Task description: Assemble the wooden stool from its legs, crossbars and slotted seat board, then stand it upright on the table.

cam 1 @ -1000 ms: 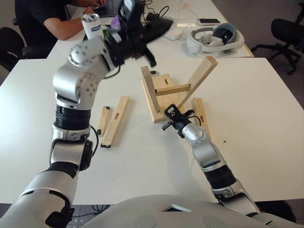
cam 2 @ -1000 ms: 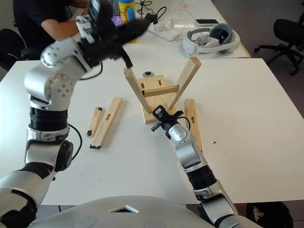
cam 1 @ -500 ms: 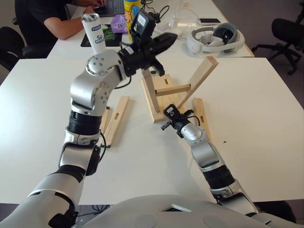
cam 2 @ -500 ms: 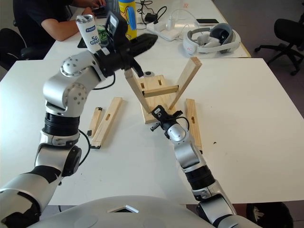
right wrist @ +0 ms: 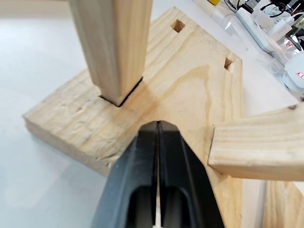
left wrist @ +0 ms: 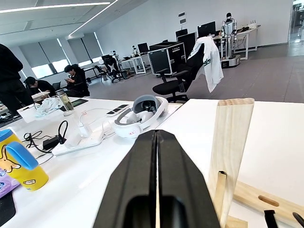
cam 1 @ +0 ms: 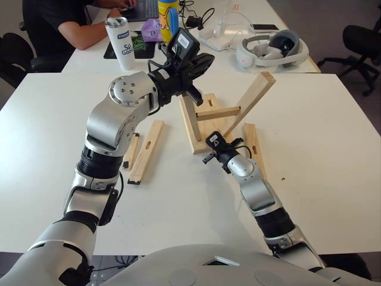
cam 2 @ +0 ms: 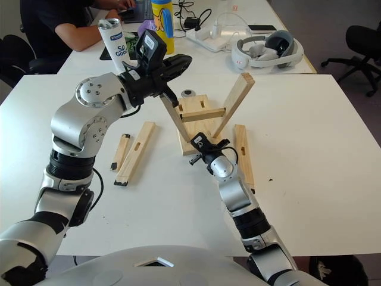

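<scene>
Leg-fitting stage. Seat board (cam 1: 203, 130): two legs (cam 1: 253, 98) slotted. Left claw (cam 1: 203, 59) closed, empty, above it; right claw (right wrist: 157, 126) closed, bracing its edge. Next, likely: fetch loose leg (cam 1: 146, 152) beside it.

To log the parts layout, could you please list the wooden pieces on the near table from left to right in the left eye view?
short crossbar → long loose leg → seat board → second loose leg

The white tumbler (cam 1: 122, 36) on the back table (cam 1: 83, 59) carries dark lettering, reading "So Good". A white shirt (left wrist: 207, 59) hung over a chair (left wrist: 173, 88) bears dark letters, unreadable.
</scene>
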